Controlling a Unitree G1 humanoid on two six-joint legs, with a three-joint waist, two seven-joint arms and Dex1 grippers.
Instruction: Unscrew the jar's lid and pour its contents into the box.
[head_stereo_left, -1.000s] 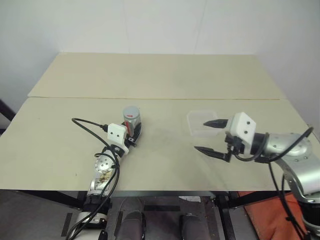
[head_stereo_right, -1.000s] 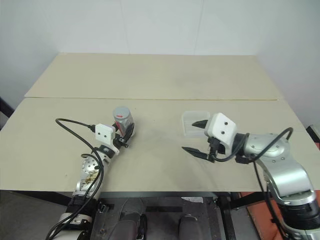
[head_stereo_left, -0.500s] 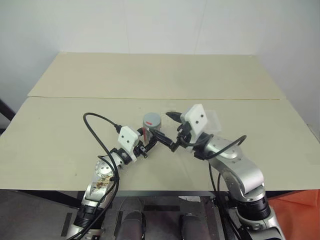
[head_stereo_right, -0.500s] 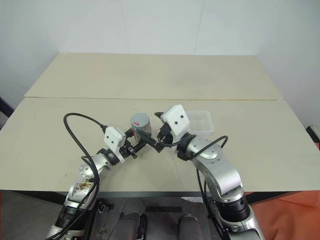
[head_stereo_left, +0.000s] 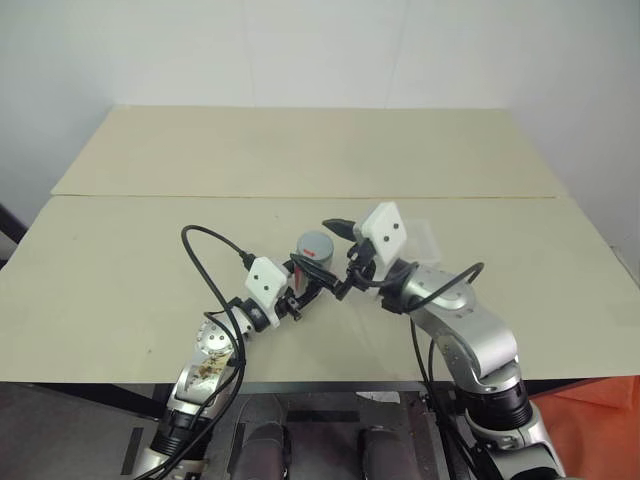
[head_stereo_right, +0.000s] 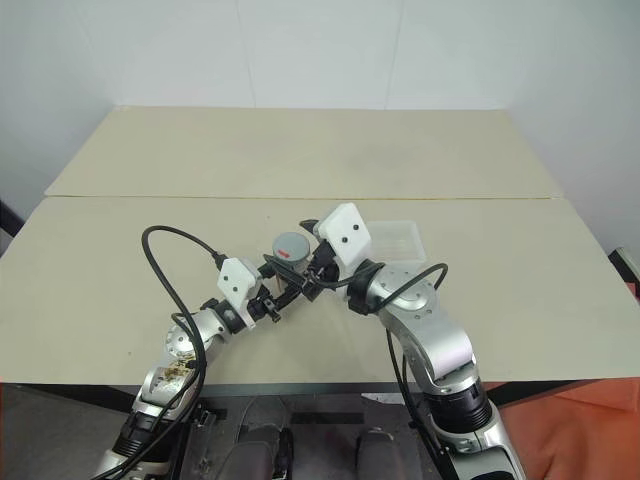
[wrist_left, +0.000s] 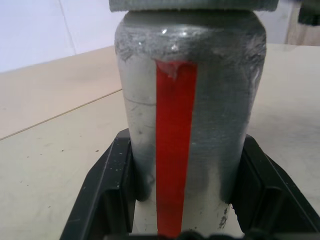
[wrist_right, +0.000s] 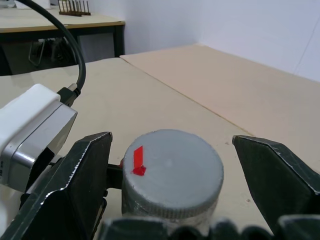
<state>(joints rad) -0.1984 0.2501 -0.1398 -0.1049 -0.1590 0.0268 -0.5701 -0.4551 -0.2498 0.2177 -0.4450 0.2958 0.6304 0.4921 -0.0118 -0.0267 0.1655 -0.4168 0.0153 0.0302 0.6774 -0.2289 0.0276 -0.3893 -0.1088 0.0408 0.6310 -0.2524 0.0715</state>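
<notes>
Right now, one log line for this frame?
stage: lid grasp pending | left gripper: shut on jar | right gripper: open, fingers either side of lid, on jar | box: on table

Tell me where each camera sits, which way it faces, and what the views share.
Head stereo views: forward and down over the table; both arms show.
Left wrist view: along the left gripper, shut on the jar.
Right wrist view: along the open right gripper, straddling the lid.
Shared: jar, lid; head views also show the box.
</notes>
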